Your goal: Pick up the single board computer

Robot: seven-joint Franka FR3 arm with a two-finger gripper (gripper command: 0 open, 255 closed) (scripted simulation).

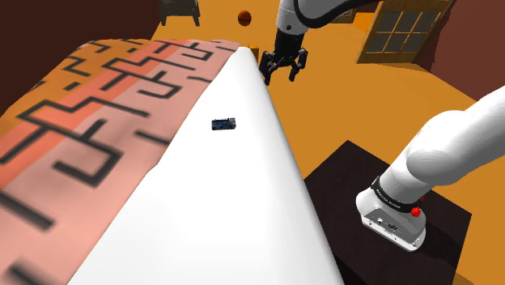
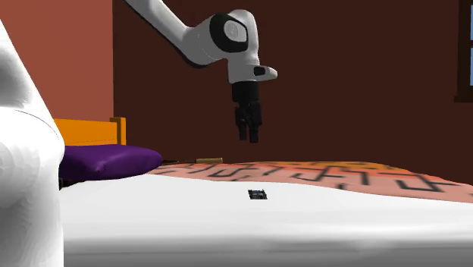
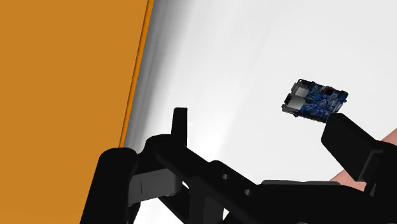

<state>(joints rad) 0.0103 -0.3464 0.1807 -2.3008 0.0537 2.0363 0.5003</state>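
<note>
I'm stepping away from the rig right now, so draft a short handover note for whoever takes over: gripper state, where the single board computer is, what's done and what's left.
Gripper: open and empty, hanging in the air above the white bed surface, close to its edge.
Single board computer: lying flat on the white surface, untouched. In the wrist view it sits beyond one fingertip, not between the fingers.
Done: nothing grasped or lifted yet.
Left: centre the gripper over the board, come down, shut on it and lift.
</note>
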